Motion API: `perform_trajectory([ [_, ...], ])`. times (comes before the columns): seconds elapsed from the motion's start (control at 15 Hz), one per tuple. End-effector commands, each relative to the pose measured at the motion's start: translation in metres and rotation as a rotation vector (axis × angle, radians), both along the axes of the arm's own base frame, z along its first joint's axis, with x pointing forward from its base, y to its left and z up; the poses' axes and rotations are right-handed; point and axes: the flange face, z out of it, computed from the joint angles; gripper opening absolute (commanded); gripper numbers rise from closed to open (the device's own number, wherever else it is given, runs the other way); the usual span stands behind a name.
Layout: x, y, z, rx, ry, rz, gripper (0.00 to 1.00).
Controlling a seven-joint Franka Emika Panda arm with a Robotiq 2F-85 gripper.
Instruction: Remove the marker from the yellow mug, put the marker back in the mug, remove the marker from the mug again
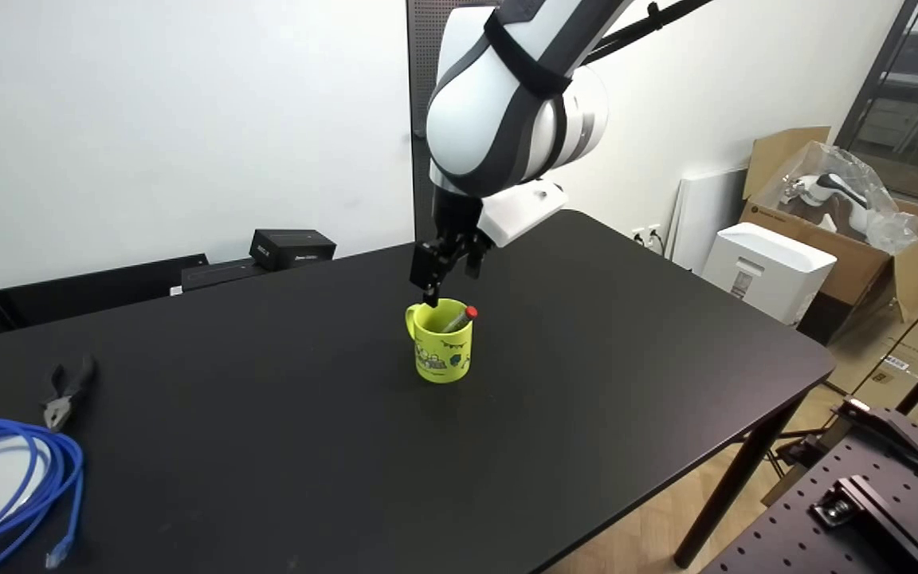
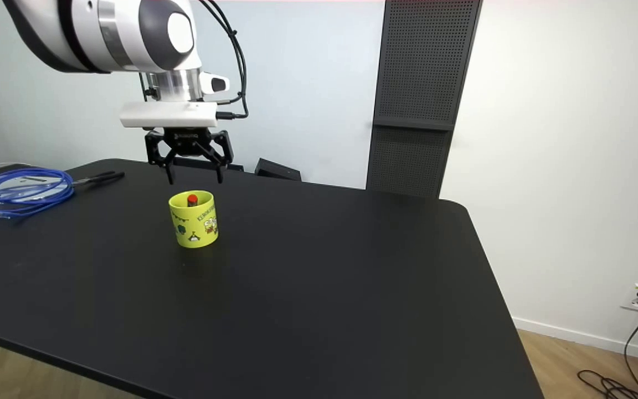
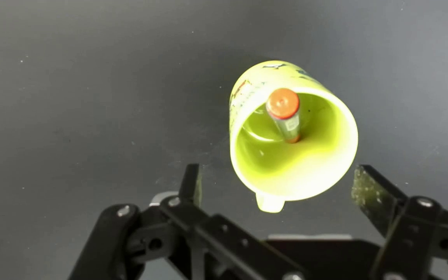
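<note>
Drawing the marker point(image 3: 287, 120) out of the mug point(image 1: 443, 363) looks like the step in hand; whether the first or second removal, I cannot tell. It leans inside, its red cap point(image 3: 283, 102) at the rim, on the side away from the handle point(image 3: 270, 203). Above, the gripper point(image 2: 195, 182) holds nothing, its jaws wide apart. In the wrist view the cap lies beyond the line of the fingertips, so the gripper should probably shift that way, then come down. Narrowing the jaws first would likely help: this spread may straddle the mug or catch the rim. Best to centre the cap between the fingers, pinch it squarely, and lift along its lean, gently, since a sideways pull could tip or drag the mug.
</note>
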Motion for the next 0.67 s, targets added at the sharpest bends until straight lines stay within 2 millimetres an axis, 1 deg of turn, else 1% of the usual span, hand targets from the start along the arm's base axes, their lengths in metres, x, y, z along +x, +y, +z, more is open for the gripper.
perform_trajectory([
  [0.0, 0.006, -0.002, 0.0, -0.001, 0.041, -0.005, 1.0],
  [0.53, 0.004, -0.007, -0.014, -0.02, 0.121, 0.003, 1.0],
  [0.6, 0.004, -0.007, -0.016, -0.019, 0.13, 0.004, 0.75],
])
